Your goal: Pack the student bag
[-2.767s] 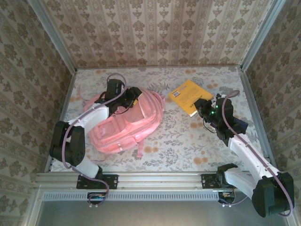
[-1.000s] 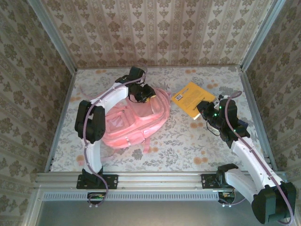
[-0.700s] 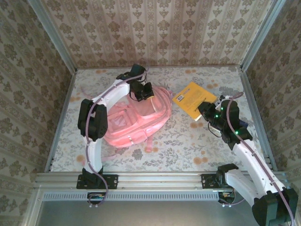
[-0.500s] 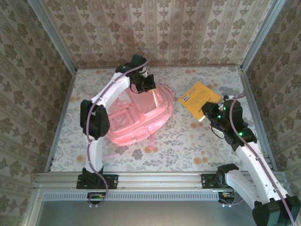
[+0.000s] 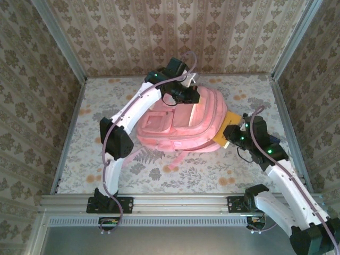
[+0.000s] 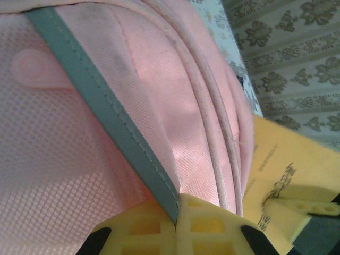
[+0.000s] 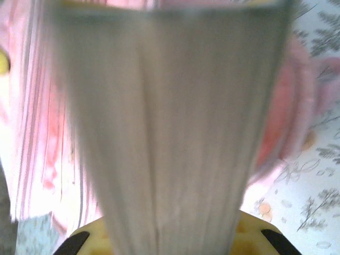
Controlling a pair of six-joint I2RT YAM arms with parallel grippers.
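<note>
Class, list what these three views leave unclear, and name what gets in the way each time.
- yellow book: top view, mostly covered by the student bag; inside or underneath, cannot tell.
- Book's print: left wrist view, too small and cut by the edge.
- right gripper fingers: right wrist view, blurred page edges mostly cover them.
- Bag's opening: top view, left gripper sits over it.

L arm is stretching far fwd, elbow raised, left gripper [image 5: 187, 95] fingers pinching the student bag [image 5: 180, 125]. R arm is reaching fwd-left, well above the table, right gripper [image 5: 229, 136] fingers clamping a book [image 7: 170, 133].
</note>
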